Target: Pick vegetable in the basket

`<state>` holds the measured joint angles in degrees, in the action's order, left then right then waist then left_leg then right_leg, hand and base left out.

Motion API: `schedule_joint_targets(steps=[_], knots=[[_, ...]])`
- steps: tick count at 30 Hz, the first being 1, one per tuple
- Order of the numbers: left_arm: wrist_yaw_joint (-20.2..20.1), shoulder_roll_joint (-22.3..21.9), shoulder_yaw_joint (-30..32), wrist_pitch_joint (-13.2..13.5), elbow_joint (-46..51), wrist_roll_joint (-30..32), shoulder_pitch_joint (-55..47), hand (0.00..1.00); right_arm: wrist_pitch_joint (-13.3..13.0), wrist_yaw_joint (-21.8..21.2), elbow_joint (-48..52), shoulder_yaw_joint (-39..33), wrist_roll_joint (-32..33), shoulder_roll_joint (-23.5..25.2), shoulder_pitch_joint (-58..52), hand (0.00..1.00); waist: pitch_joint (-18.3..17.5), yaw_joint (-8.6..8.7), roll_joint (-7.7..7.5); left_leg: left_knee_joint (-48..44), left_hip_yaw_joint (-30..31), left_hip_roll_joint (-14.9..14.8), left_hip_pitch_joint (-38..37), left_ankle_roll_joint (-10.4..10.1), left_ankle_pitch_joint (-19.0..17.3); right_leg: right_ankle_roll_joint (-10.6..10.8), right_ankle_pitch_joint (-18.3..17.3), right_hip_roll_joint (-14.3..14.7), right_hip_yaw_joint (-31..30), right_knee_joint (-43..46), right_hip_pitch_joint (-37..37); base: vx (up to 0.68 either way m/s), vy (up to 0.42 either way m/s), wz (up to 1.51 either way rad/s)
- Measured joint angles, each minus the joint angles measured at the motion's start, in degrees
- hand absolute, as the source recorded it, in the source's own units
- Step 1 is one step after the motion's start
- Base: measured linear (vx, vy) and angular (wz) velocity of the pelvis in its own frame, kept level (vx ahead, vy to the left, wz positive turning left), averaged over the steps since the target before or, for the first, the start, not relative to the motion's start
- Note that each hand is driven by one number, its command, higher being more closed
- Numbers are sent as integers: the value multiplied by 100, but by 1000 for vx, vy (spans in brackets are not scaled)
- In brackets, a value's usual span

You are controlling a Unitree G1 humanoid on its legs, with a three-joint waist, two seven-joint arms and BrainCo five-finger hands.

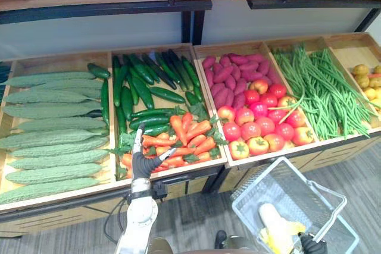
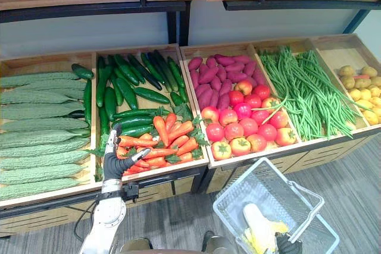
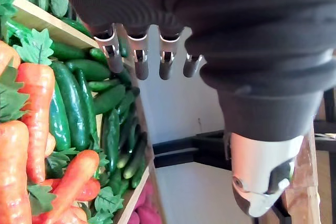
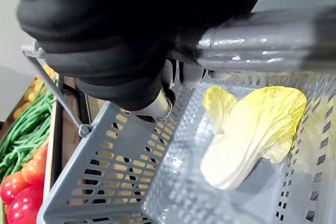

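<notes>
Left eye view first: the left hand [image 1: 143,163] is held over the carrots [image 1: 189,137] at the front of the second bin from the left, fingers spread and nothing gripped yet. The right hand [image 1: 312,245] is closed round the handle [image 4: 262,40] of the grey basket [image 1: 258,185], down beside the stand, and a pale cabbage [image 4: 247,140] is already lodged inside. Trouble is likely to be met in the pile. The carrots are stacked crosswise with their leafy tops tangled, so a neighbour could be dragged out and dropped over the low front lip onto the floor [image 1: 196,215]. The basket could also be tipped if the handle is allowed to swing. Sloped wooden bins [image 1: 53,63] are set side by side, with cucumbers [image 1: 143,81] behind the carrots and tomatoes [image 1: 262,129] to the right. Grey planked flooring is laid below.
</notes>
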<state>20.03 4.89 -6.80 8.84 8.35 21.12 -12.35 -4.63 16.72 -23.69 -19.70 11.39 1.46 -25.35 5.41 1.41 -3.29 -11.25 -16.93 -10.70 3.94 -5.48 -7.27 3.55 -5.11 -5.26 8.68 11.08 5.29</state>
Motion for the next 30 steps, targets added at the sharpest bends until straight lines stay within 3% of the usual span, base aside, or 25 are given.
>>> schedule_joint_targets(steps=[4,8,15,21,25,30], knots=[[-27,406,19,-111,-466,602,472,0,-1,-90,-63,-16,-68,-88,26,100,-39,129,-15,578,-48,113,-282,-37,357,-33,22,33,-265,-41,4,56,-9,-1],[-274,1084,18,-194,-1309,1239,868,0,-6,-290,-268,9,-136,-315,333,100,-39,426,35,1013,-121,162,-494,-33,618,-92,125,73,-351,-132,15,-13,-12,-11],[-628,1783,24,-234,-1907,2075,873,0,-58,-477,-267,5,-311,-474,621,100,61,433,188,1145,-331,211,-460,28,751,-33,477,104,-609,-525,109,-84,8,-18],[-775,1967,8,-208,-2180,2745,847,0,-58,-587,-268,12,-430,-548,812,100,161,462,321,1329,-285,320,-333,15,788,46,544,86,-758,-662,319,-55,2,-9],[-797,2077,2,-247,-2554,3000,888,0,-56,-600,-267,15,-497,-551,899,100,194,566,331,1334,-271,347,-190,19,823,59,648,74,-776,-738,426,35,2,-2],[-779,2294,-219,-325,-2809,3244,1351,0,-60,-585,-254,12,-506,-665,1133,100,463,559,344,1306,-348,382,-93,38,833,68,682,57,-892,-737,555,54,12,-8]])
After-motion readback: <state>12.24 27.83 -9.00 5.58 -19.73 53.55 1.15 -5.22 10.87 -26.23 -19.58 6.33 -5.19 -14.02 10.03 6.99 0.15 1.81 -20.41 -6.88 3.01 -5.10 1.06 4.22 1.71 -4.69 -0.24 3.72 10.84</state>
